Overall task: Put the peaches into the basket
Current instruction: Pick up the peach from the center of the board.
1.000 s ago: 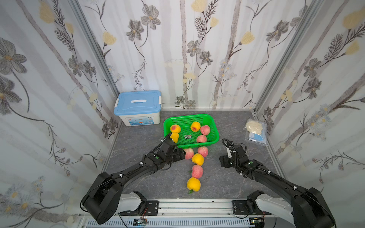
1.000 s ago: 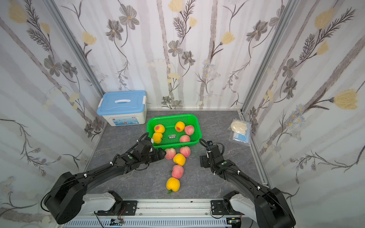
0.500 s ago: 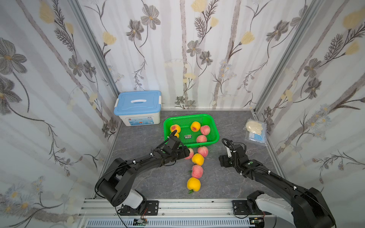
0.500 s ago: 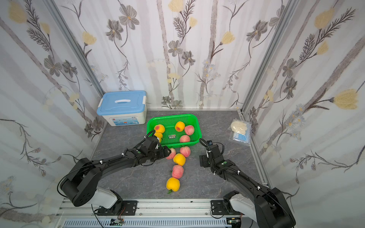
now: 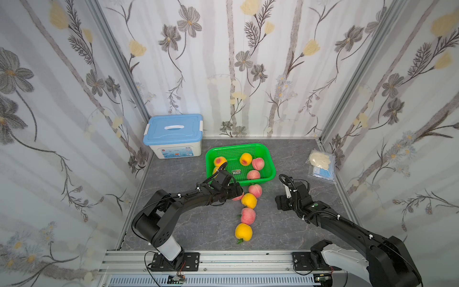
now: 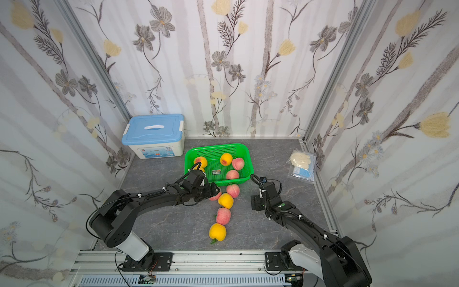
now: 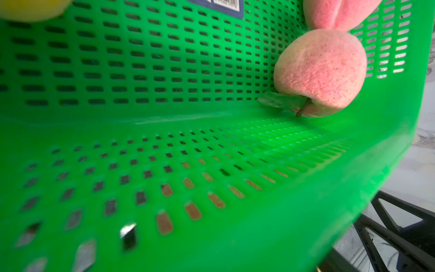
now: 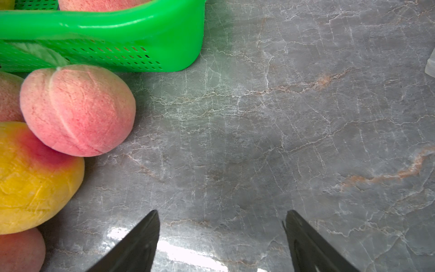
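Peaches (image 5: 246, 159): five sit inside the basket (image 5: 271, 171), five trail across the table (image 5: 198, 223) from its near wall. Left gripper (image 5: 236, 191) hovers at that wall, its spread impossible to judge. Right gripper (image 8: 221, 212) stands wide and empty off the basket's near corner.

The left gripper (image 6: 212, 190) covers most of a pink peach (image 6: 216, 197); its jaw state is not discernible. It also hides part of a yellow peach (image 5: 215, 170) in the basket (image 5: 269, 159). The label (image 5: 236, 172) there is too small to read. The right wrist view crops the fingers (image 8: 134, 242) of the right gripper (image 8: 221, 210).
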`<state>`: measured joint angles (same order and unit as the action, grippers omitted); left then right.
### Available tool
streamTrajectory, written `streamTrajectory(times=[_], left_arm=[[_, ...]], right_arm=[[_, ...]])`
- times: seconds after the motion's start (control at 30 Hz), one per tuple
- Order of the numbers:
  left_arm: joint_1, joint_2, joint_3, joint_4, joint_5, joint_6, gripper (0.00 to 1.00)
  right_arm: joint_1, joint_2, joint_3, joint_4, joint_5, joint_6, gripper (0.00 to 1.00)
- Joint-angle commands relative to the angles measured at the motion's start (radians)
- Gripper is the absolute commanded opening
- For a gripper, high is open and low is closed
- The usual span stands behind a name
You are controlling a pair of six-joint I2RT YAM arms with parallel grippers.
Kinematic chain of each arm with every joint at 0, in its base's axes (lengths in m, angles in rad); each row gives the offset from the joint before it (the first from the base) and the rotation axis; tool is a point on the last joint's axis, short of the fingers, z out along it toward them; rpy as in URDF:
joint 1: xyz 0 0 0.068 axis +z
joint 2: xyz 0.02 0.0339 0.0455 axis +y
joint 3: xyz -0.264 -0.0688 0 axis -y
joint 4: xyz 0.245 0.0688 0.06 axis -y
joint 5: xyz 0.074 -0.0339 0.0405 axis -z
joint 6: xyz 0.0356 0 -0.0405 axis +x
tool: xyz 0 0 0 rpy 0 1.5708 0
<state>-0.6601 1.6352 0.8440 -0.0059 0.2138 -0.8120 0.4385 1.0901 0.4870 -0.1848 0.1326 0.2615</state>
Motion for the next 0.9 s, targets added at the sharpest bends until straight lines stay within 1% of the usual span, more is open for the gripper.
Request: streamTrajectory(times=[0.0, 0.07, 0.13, 0.23, 0.87], left_arm=[[-0.001, 0.005, 0.006, -0.009, 0.002, -0.009, 0.85], [-0.002, 0.000, 0.005, -0.012, 0.000, -0.007, 0.82], [-0.002, -0.008, 0.004, -0.014, -0.004, -0.004, 0.77], [-0.001, -0.015, 0.006, -0.025, -0.005, 0.000, 0.73], [-0.002, -0.052, 0.001, -0.049, -0.020, 0.002, 0.72]], right_arm=[[-0.001, -0.005, 0.001, 0.021, 0.004, 0.012, 0.85], [0.001, -0.003, 0.002, 0.022, 0.004, 0.013, 0.85], [0.001, -0.001, 0.001, 0.021, 0.003, 0.013, 0.85], [0.001, -0.001, 0.001, 0.021, 0.004, 0.013, 0.85], [0.002, -0.002, 0.001, 0.021, 0.004, 0.013, 0.85]])
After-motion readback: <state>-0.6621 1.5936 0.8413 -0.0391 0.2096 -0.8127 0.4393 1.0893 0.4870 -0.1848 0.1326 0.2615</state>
